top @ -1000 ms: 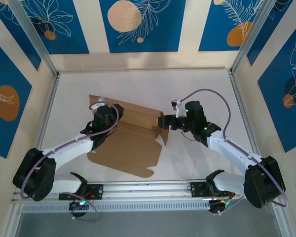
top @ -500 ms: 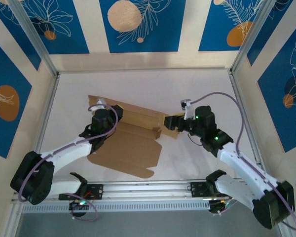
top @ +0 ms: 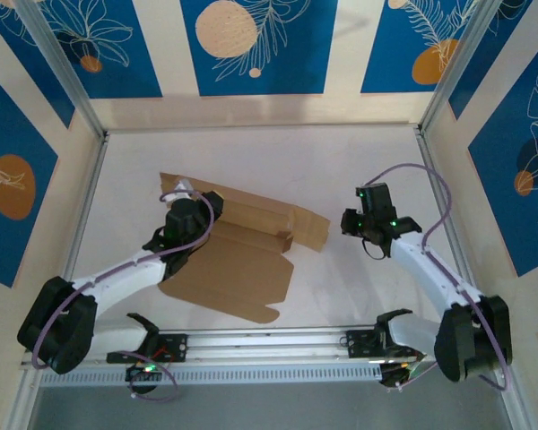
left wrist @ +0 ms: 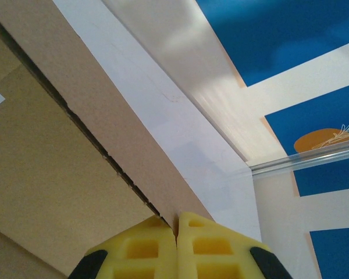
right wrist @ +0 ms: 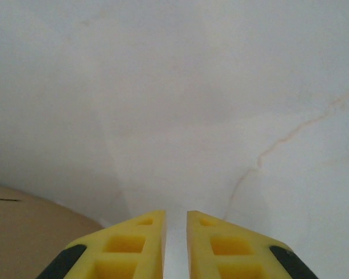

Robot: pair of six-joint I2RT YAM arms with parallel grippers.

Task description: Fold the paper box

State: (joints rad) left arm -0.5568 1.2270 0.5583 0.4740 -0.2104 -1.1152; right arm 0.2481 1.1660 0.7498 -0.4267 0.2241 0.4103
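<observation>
The paper box [top: 233,269] is a flat brown kraft sheet lying left of the table's middle, with a long back flap raised along its far edge. My left gripper [top: 183,204] stands at the left end of that flap. In the left wrist view its yellow fingers [left wrist: 145,250] are pressed together on the flap's edge [left wrist: 180,209]. My right gripper [top: 348,221] hangs over bare table, apart from the flap's right end [top: 316,229]. Its jaws [right wrist: 175,215] stand a narrow gap apart with nothing between them. A corner of the box [right wrist: 23,232] shows at the lower left.
The white tabletop [top: 377,170] has free room behind and to the right of the sheet. Aluminium frame posts [top: 444,81] and blue patterned walls close it in. A metal rail [top: 269,339] with both arm bases runs along the near edge.
My right gripper has let go of the flap's right end, drawn back to the right and narrowed its jaws. The flap end now lies lower. The left gripper has kept its hold.
</observation>
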